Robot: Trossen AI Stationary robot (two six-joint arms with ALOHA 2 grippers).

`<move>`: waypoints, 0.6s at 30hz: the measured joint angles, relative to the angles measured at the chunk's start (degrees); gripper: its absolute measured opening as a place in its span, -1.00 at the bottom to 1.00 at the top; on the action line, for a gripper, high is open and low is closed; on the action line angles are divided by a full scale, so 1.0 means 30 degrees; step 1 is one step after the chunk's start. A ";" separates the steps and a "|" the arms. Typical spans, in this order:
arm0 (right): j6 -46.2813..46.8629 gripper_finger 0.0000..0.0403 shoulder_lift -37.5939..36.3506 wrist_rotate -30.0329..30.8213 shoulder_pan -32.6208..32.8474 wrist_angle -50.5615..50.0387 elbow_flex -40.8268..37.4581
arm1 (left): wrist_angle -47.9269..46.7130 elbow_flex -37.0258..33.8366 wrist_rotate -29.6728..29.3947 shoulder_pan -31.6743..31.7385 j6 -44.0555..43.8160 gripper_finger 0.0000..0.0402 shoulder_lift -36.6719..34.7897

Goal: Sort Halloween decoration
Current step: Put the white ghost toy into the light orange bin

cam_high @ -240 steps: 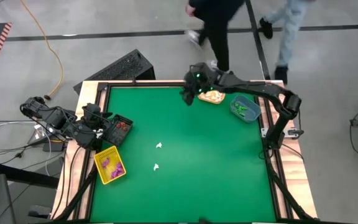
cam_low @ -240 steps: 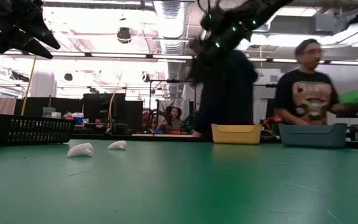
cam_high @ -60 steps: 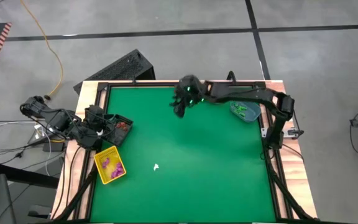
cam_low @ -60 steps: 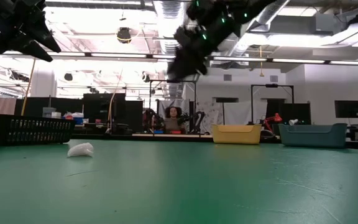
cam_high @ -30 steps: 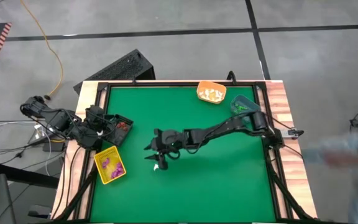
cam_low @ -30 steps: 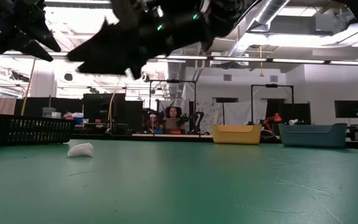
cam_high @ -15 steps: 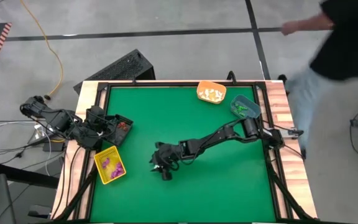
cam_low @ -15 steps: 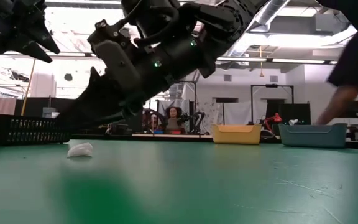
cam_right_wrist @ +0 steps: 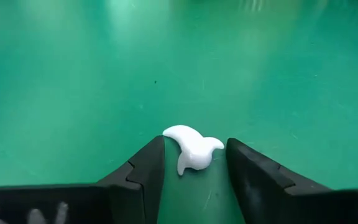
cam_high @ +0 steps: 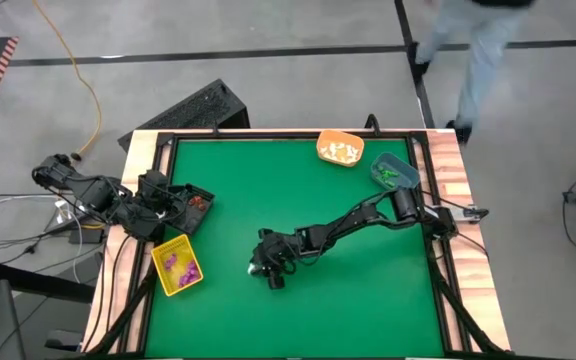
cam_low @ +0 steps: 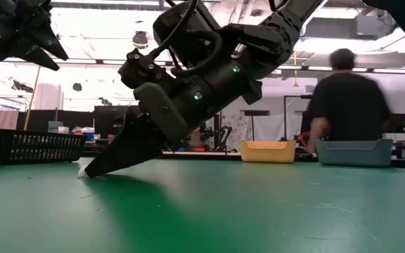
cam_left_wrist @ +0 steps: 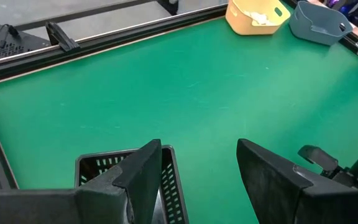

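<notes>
— Run me round the bins first.

— Orange bin up at the table's twelve o'clock edge, pale bits lying in it. Just right of it, toward one o'clock, the blue bin with green pieces inside. Over at nine o'clock the black mesh basket has reddish trinkets in it, and the yellow bin down at eight o'clock holds purple ones.

— And the piece still out on the green table?

— One white trinket, out on the mat a little toward seven o'clock from centre, well clear of every bin. Glossy white, a rounded blob at one end, tapering to a single curved tail at the other, a bit like a tiny ghost lying flat.

— Which way does it lie?

— In the right wrist view its long axis runs slantwise between the two fingers, rounded end nearer one finger, tail end nearer the other. I can't tell its heading on the table from overhead; the arm covers it.

— The claws?

— The right gripper is down at the mat, tips low, jaws spread, one on each side of the trinket, not closed on it. The left gripper waits above the black basket at nine o'clock, fingers apart, nothing between them.

— Anyone about?

— A person at the far side of the table, back turned.
</notes>
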 joint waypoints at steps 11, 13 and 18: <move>-0.1145 -0.23 0.0058 0.0203 0.0224 0.0693 -0.0067 | -0.0002 0.0004 -0.0420 -0.0005 -0.0157 -0.01 0.0000; -0.1152 -0.29 0.0058 0.0220 0.0219 0.0334 -0.0059 | -0.0007 0.0004 -0.0423 -0.0005 -0.0157 -0.01 0.0000; -0.1142 -0.50 0.0044 0.0284 0.0219 0.0141 -0.0045 | -0.0007 0.0001 -0.0473 -0.0005 -0.0157 -0.01 0.0000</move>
